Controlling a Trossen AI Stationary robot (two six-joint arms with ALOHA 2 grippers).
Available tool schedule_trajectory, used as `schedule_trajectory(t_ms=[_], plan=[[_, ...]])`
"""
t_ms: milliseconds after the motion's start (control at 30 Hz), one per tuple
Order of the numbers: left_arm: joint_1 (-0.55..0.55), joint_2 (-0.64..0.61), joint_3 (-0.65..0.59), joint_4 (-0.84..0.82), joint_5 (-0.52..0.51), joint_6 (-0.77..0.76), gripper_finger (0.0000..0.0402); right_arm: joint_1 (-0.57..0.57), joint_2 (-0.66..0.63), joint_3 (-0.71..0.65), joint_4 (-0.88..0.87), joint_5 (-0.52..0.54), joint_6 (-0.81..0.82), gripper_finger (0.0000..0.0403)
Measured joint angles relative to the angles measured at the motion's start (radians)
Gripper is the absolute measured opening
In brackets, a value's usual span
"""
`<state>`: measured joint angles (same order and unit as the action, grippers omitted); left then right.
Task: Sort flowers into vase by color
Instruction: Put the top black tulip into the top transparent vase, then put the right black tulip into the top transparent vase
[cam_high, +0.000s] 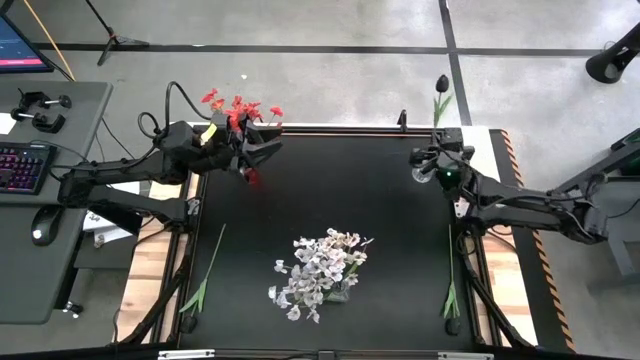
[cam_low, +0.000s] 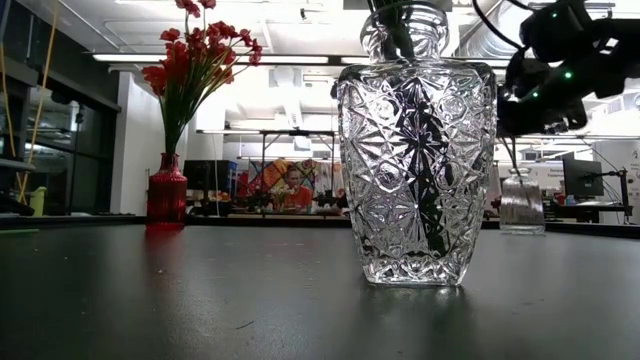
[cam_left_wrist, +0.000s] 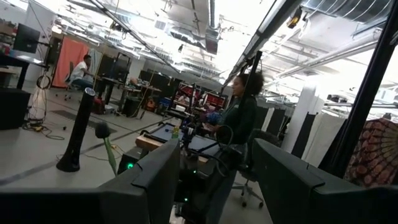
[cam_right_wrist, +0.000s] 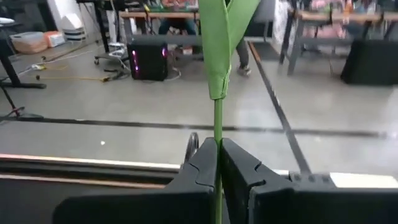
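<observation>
My right gripper (cam_high: 437, 158) is at the table's far right, shut on a dark tulip-headed flower (cam_high: 442, 84), above a small clear vase (cam_low: 521, 205). It also shows in the low view (cam_low: 560, 60). My left gripper (cam_high: 262, 150) is open and empty at the far left, beside the red flowers (cam_high: 240, 108) that stand in a red vase (cam_low: 167, 192). White flowers (cam_high: 320, 268) fill a cut-glass vase (cam_low: 415, 170) at the table's middle front. Two loose green-stemmed flowers lie on the table, one at the left front (cam_high: 205, 270) and one at the right front (cam_high: 452, 290). My right gripper pinches the flower's green stem (cam_right_wrist: 217, 134) between its two fingers, below the leaf (cam_right_wrist: 217, 50). The fingers are about level, point toward the table's far edge and lie across the stem. The flower stands upright with its head above the fingers. I cannot tell where its lower end rests.
The table's far edge lies just behind both grippers. A desk with a keyboard (cam_high: 20, 165) and mouse stands off the table's left. A person (cam_left_wrist: 239, 115) stands in the room beyond. Bare black tabletop (cam_high: 340, 190) lies between the two arms.
</observation>
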<state>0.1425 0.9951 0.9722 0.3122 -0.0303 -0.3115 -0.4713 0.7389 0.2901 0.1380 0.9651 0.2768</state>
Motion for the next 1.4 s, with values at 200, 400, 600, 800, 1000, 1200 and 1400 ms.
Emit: schedule_trajectory(t_ms=[200,400,600,800,1000,1200,1400], plan=[[0.0,0.0,0.0,0.0,0.0,0.0,0.0188,0.0,-0.033,0.001,-0.098,-0.098,0.133,0.0042],[0.0,0.0,0.0,-0.001,0.0,0.007,0.0188,0.0,-0.053,0.092,-0.353,-0.235,0.203,0.0134],[0.0,0.0,0.0,-0.002,0.0,0.018,0.0188,0.001,-0.054,0.29,-0.766,-0.364,0.19,0.0191],[0.0,0.0,0.0,-0.007,0.0,0.018,0.0188,0.001,-0.054,0.479,-1.07,-0.607,0.188,0.0197],[0.0,0.0,0.0,-0.034,0.0,0.018,0.0188,0.001,-0.054,0.567,-1.176,-1.033,0.193,0.0197],[0.0,0.0,0.0,-0.03,0.0,0.017,0.0188,0.029,-0.045,0.534,-1.181,-1.515,0.295,0.0197],[0.0,0.0,0.0,-0.031,0.001,0.018,0.0188,0.225,0.016,0.476,-1.314,-1.623,0.268,0.0197]])
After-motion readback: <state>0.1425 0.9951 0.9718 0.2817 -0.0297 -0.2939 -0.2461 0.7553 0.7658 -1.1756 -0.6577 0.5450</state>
